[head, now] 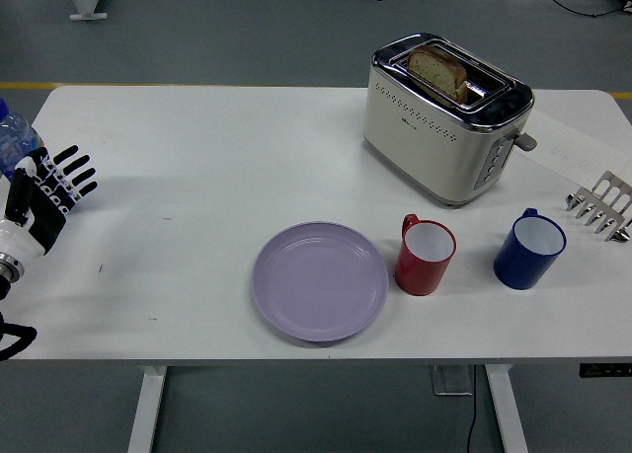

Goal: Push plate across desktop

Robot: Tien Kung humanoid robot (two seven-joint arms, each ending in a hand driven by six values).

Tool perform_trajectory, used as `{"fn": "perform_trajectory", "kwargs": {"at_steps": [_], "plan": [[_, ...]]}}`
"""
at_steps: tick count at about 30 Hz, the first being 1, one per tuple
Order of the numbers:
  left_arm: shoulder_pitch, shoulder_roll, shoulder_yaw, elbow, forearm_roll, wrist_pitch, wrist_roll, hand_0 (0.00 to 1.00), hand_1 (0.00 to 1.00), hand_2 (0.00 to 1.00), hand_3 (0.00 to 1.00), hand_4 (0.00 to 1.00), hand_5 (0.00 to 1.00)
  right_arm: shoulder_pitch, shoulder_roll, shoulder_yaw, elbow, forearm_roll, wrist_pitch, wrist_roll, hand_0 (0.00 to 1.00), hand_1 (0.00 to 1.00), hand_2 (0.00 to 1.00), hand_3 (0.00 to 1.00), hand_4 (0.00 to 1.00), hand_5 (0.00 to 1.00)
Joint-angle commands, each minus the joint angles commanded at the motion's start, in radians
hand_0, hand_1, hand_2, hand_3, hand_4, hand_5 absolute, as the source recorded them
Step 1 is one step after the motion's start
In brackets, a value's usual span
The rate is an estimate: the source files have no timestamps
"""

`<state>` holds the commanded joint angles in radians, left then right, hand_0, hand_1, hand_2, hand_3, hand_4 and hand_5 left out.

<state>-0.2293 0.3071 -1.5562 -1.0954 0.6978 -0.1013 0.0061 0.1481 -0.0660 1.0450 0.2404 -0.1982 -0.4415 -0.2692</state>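
Head view. A lilac plate [319, 281] lies flat near the front edge of the white surface [247, 157], roughly at its middle. Just to the plate's right stands a red mug [425, 255], close beside the rim, though contact cannot be told; farther right is a blue mug [529, 248], apart from the red one. Behind the mugs a cream toaster [446, 117] holds a slice of bread [437, 72] in one slot. A metal rack [600, 206] sits at the right edge. The left hand [44, 198] hovers at the far left edge, well apart from the plate, fingers [71, 172] spread and released, grasping nothing. Behind it a water bottle [12, 135] is partly hidden. The stretch of surface between hand and plate is bare
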Motion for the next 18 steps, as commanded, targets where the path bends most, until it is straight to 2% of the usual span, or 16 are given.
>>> {"fn": "perform_trajectory", "kwargs": {"at_steps": [7, 18], "plan": [[0.026, 0.021, -0.043, 0.003, -0.012, -0.004, 0.0, 0.816, 0.818, 0.813, 0.778, 0.562, 0.998, 0.001, 0.001, -0.001, 0.0, 0.004, 0.0, 0.001, 0.55, 0.459, 0.56, 0.579, 0.31, 0.455], [0.058, 0.029, -0.069, -0.001, -0.012, -0.01, 0.003, 0.814, 0.818, 0.812, 0.777, 0.565, 0.998, -0.005, 0.005, 0.002, 0.003, 0.0, 0.0, -0.005, 0.55, 0.459, 0.56, 0.579, 0.31, 0.455]]}}
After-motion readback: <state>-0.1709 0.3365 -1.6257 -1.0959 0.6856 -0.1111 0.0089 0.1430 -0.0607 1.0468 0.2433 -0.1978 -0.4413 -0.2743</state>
